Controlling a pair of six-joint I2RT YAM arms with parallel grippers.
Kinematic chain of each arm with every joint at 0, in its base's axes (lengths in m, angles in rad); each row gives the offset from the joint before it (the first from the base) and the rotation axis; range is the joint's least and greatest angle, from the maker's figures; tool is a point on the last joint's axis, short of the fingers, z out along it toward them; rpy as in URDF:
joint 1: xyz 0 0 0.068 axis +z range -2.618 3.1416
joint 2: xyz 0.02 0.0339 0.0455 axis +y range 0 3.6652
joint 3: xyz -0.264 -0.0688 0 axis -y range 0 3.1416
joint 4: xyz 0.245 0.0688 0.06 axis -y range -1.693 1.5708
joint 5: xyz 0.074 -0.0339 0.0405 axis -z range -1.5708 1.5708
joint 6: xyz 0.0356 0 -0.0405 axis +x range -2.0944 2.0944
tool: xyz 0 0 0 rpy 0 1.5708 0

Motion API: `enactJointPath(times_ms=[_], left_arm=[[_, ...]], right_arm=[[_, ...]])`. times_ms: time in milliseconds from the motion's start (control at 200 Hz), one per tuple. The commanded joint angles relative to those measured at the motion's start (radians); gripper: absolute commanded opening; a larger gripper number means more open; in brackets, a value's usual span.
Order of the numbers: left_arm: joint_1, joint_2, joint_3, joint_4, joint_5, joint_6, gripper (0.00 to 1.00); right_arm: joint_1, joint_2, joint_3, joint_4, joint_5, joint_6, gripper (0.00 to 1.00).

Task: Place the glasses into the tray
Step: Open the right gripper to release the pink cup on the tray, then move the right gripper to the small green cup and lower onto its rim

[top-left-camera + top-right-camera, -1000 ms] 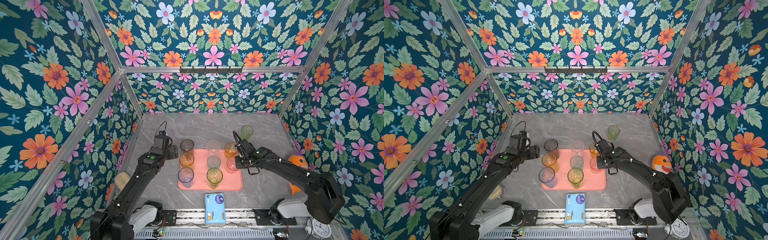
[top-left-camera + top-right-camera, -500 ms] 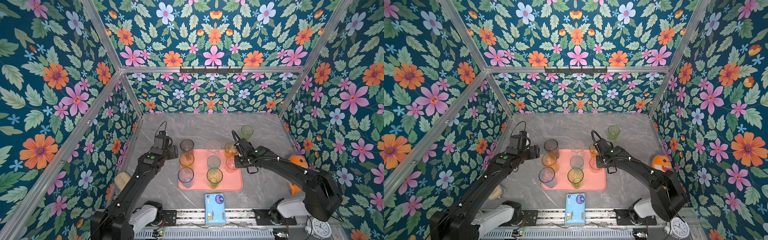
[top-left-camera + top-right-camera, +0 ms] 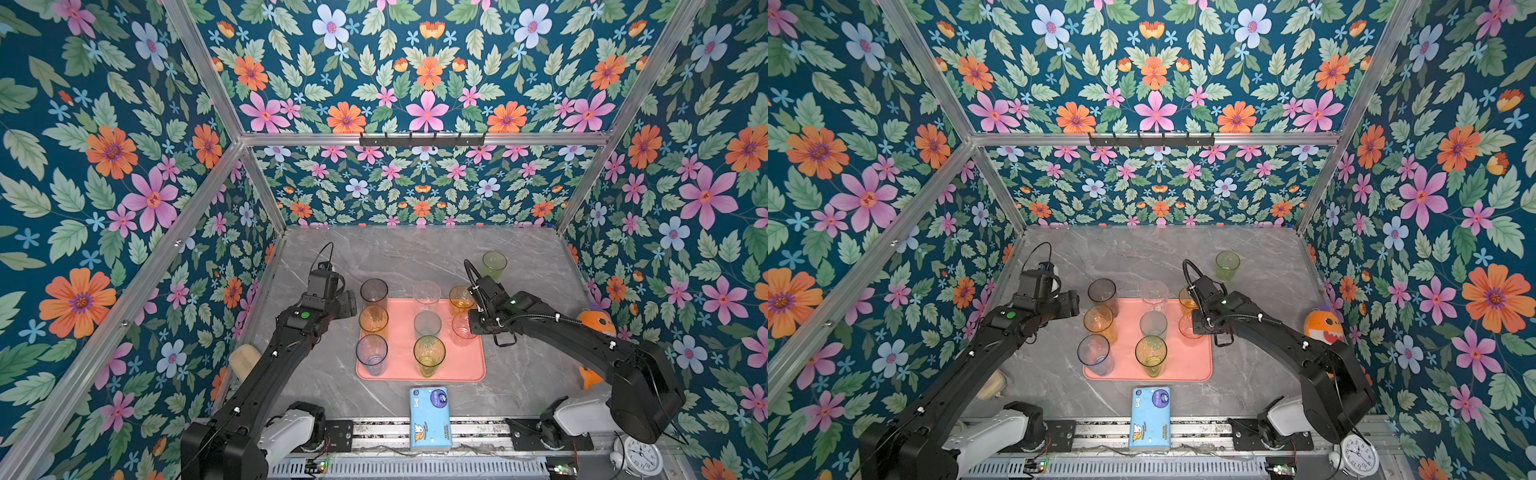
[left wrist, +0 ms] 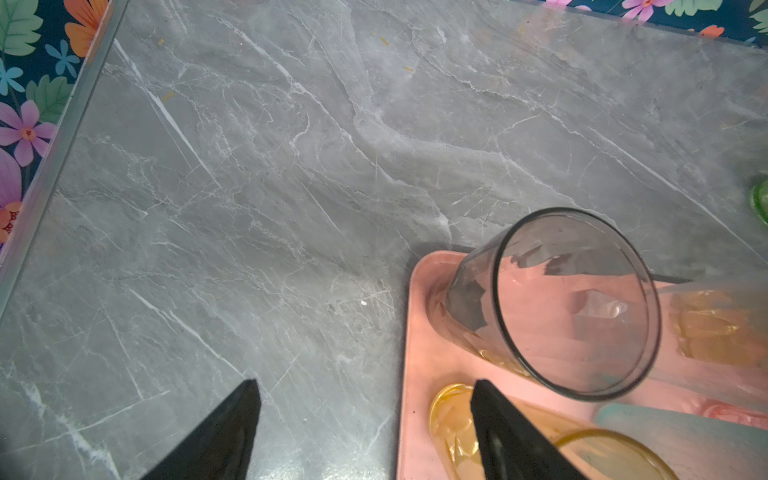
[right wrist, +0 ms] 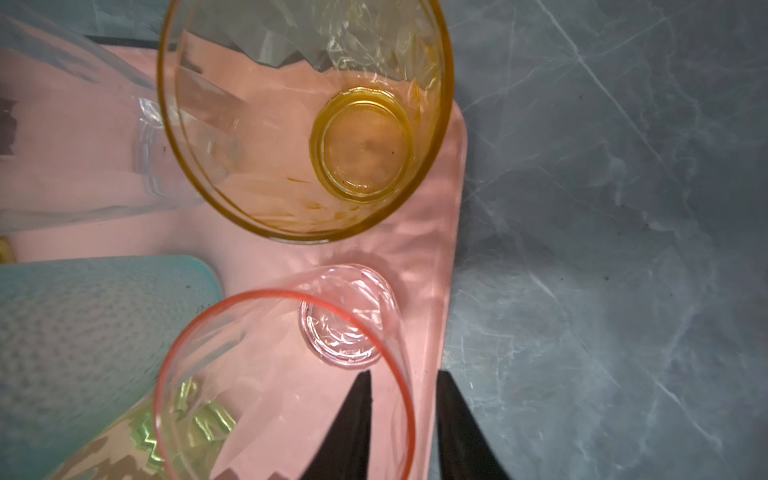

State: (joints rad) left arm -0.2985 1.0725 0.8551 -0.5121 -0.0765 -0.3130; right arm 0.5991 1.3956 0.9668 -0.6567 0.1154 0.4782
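The right end effector (image 5: pixel 403 374) straddles the pink glass (image 5: pixel 270 374) rim with a slim gap either side, gripping nothing. The left end effector (image 4: pixel 365 384) gapes wide and empty at the tray (image 3: pixel 401 345) edge. Eight glasses (image 3: pixel 427 324) stand on the tray; the green glass (image 3: pixel 493 265) stands apart on the bench (image 3: pixel 395 257)

8 glasses (image 3: pixel 427 324) on tray (image 3: pixel 401 358); 1 glass (image 3: pixel 494 264) on table (image 3: pixel 415 257) behind-R of tray; tissue pack (image 3: pixel 430 417) in front.
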Motion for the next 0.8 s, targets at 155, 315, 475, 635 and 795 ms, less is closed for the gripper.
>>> enactJointPath(times_ms=[155, 315, 475, 635, 795], left_arm=[[0.0, -0.001, 0.004, 0.006, 0.003, 0.0, 0.83], [0.0, -0.001, 0.005, 0.003, 0.001, 0.0, 0.83], [0.001, -0.001, 0.005, 0.001, 0.0, 0.001, 0.83], [0.001, -0.003, 0.005, -0.001, -0.004, 0.002, 0.83], [0.001, -0.003, 0.004, -0.002, -0.006, 0.002, 0.83]], right_arm=[[0.001, -0.07, 0.01, -0.022, 0.023, 0.002, 0.42], [0.001, -0.088, 0.041, -0.059, 0.045, -0.013, 0.42], [-0.001, -0.093, 0.074, -0.082, 0.083, -0.037, 0.42], [-0.005, -0.094, 0.109, -0.081, 0.127, -0.066, 0.44], [-0.045, -0.092, 0.131, -0.054, 0.137, -0.088, 0.46]])
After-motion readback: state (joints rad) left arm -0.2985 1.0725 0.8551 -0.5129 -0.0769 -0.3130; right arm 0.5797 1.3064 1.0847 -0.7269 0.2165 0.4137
